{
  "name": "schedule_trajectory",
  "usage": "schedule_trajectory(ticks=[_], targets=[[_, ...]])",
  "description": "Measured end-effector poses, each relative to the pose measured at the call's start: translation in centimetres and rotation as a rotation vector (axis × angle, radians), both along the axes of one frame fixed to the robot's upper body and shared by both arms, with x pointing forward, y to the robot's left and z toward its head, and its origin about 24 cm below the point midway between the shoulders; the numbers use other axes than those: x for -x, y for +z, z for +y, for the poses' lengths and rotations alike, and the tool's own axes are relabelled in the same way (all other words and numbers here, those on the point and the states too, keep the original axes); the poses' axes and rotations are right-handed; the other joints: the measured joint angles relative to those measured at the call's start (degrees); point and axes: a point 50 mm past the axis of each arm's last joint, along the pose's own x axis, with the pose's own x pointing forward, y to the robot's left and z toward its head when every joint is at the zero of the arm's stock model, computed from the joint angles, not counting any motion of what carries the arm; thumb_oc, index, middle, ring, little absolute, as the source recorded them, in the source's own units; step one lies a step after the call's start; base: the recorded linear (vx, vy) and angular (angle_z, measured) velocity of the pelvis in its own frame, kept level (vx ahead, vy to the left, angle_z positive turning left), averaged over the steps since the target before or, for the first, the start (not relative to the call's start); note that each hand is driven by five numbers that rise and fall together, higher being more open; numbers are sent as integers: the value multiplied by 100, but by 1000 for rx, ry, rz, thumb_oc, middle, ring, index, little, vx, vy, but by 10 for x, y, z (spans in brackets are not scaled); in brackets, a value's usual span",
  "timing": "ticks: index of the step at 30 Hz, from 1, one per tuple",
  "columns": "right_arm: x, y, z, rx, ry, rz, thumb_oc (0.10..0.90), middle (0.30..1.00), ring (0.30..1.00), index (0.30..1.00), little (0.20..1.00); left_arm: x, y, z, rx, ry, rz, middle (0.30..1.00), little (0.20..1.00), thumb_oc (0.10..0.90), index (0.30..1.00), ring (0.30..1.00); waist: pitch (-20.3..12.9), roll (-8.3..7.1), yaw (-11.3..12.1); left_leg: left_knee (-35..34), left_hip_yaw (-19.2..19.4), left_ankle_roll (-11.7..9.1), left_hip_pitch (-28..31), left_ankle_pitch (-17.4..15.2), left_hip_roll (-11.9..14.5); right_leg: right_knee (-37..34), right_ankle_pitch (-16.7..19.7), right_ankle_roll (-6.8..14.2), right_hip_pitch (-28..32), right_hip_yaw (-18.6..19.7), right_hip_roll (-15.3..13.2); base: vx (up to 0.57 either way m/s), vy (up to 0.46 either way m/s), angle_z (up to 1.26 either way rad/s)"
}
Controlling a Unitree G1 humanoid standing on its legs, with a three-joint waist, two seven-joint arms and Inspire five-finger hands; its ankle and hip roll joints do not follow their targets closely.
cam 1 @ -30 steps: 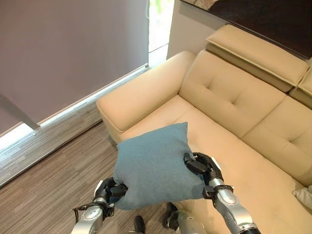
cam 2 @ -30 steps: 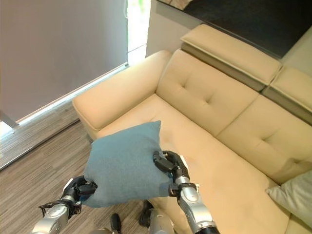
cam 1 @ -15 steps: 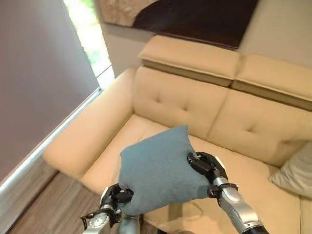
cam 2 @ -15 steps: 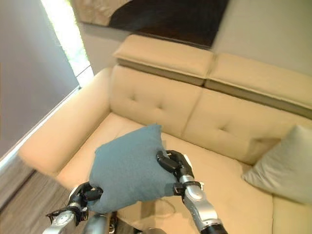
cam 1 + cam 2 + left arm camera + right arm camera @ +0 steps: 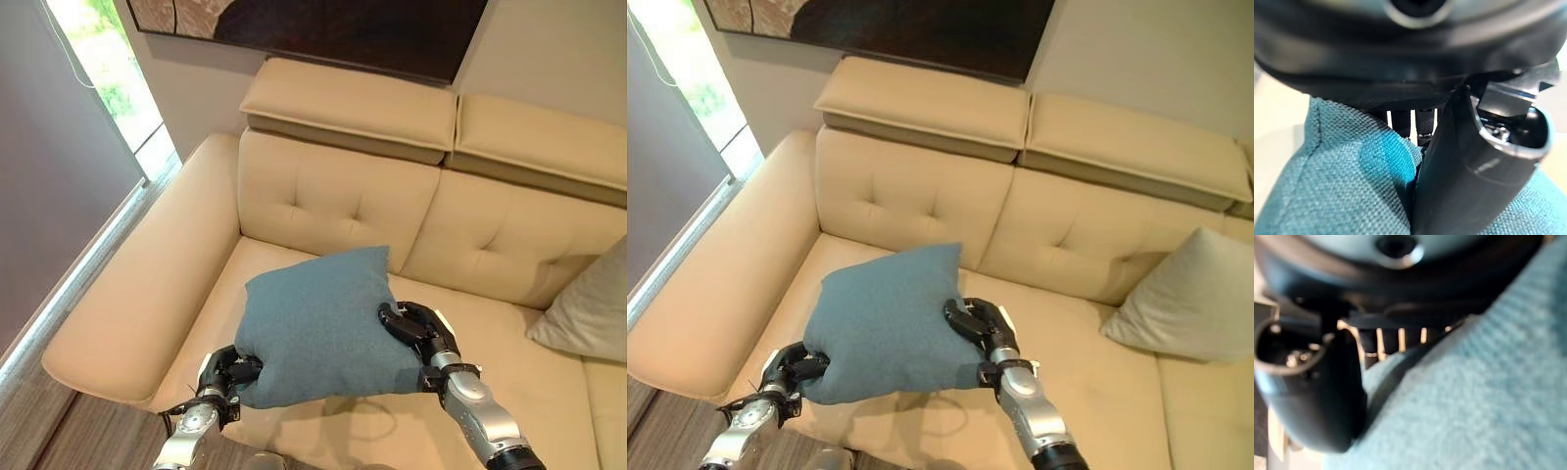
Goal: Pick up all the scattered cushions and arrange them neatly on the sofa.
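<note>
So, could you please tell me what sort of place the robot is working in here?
Most likely a home living room: a beige tufted sofa with padded headrests, a dark framed picture on the wall above it, and a window at the sofa's left end.

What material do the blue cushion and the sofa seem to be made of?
The blue cushion: woven fabric, matte; the left wrist view shows a coarse thread weave. The sofa: probably leather or imitation leather, smooth with a slight sheen and tufted dimples; which one cannot be told.
</note>
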Motion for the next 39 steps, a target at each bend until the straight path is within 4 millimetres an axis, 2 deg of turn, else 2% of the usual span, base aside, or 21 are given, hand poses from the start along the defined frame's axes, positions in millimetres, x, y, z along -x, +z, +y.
schedule_trajectory(ticks=[5,9,11,13,16,20,22,24,28,31,34,35,36,37,38,39], targets=[[-10,9,1,119,47,-38,400,300,300,300,300,-9,8,9,-85,-25,-23,300,300,400,300,300,-10,16,-10,-253,228,107,81,79,-60,-224,119,159,-20,205,-126,43,95,-23],[-45,46,-1,271,27,-182,400,300,300,300,300,-54,40,-1,-182,-54,-159,300,300,400,300,300,-11,26,-24,-239,344,131,-327,179,-28,-307,279,205,-417,292,-108,-221,42,-15],[-69,74,0,349,-2,-275,400,300,300,300,300,-81,65,-6,-251,-69,-250,300,300,400,300,300,-6,35,-61,-229,403,122,-672,269,8,-274,379,219,-846,368,-78,-246,71,-23],[-100,118,3,412,-55,-402,400,300,300,300,300,-115,106,-13,-328,-72,-387,300,300,400,300,300,42,121,-55,-225,570,125,-1128,379,55,-197,515,274,-1380,507,-37,-194,60,-41],[-122,173,-7,627,-111,-553,400,300,300,300,300,-153,159,-31,-396,-50,-549,300,300,400,300,300,171,296,-36,-220,702,150,-1488,457,52,-64,563,328,-1839,617,-44,-90,50,-25],[-123,219,-9,769,-196,-741,400,300,300,300,300,-167,215,-38,-481,-6,-769,300,300,400,300,300,558,345,-59,-213,749,153,-1662,478,61,21,565,330,-2074,642,-28,-43,21,-7],[-121,240,-5,853,-244,-864,400,300,300,300,300,-167,234,-40,-517,50,-871,300,300,400,300,300,614,359,-63,-218,802,154,-1983,515,75,54,608,330,-2440,699,-10,-40,33,-15],[-121,256,2,896,-284,-956,400,300,300,300,300,-167,245,-40,-534,109,-926,300,300,400,300,300,813,358,-76,-228,857,157,-2166,547,78,142,618,342,-2695,765,3,-54,28,-18],[-127,265,10,988,-294,-1009,400,300,300,300,300,-174,248,-38,-576,153,-928,300,300,400,300,300,911,343,-168,-236,870,160,-2687,662,84,231,667,392,-3272,776,10,-55,-4,-5],[-143,258,4,1133,-294,-923,400,300,300,300,300,-191,245,-44,-616,134,-853,300,300,400,300,300,976,336,-180,-244,862,148,-2914,721,86,253,708,423,-3509,770,13,-34,-32,0],[-148,259,-1,1148,-321,-884,400,300,300,300,300,-199,252,-47,-584,156,-833,300,300,400,300,300,1000,310,-213,-256,854,144,-3191,802,94,245,772,452,-3780,764,17,-14,-42,1],[-154,262,2,1131,-331,-861,400,300,300,300,300,-204,255,-44,-607,158,-804,540,540,560,540,540,1007,298,-263,-255,848,145,-3292,830,97,198,824,450,-3859,753,19,-1,-47,0],[-155,269,6,1098,-339,-869,400,300,300,300,300,-207,264,-44,-588,159,-810,900,900,800,900,900,1008,297,-276,-255,845,140,-3382,853,94,212,851,441,-3957,751,24,11,-47,0],[-156,272,8,1088,-342,-869,587,580,580,580,580,-209,268,-44,-587,159,-815,900,900,800,900,900,1012,290,-296,-256,841,127,-3429,882,95,210,869,454,-4001,749,25,10,-47,1],[-158,273,9,1088,-341,-856,667,700,700,700,700,-210,270,-43,-591,155,-808,900,900,800,900,900,1012,289,-311,-256,834,111,-3448,896,98,200,885,478,-4008,742,25,20,-36,3],[-161,276,9,1055,-332,-833,800,900,900,900,900,-213,274,-42,-578,143,-796,900,900,800,900,900,1014,284,-318,-255,831,115,-3470,915,100,201,905,478,-4027,728,29,13,-20,3]])
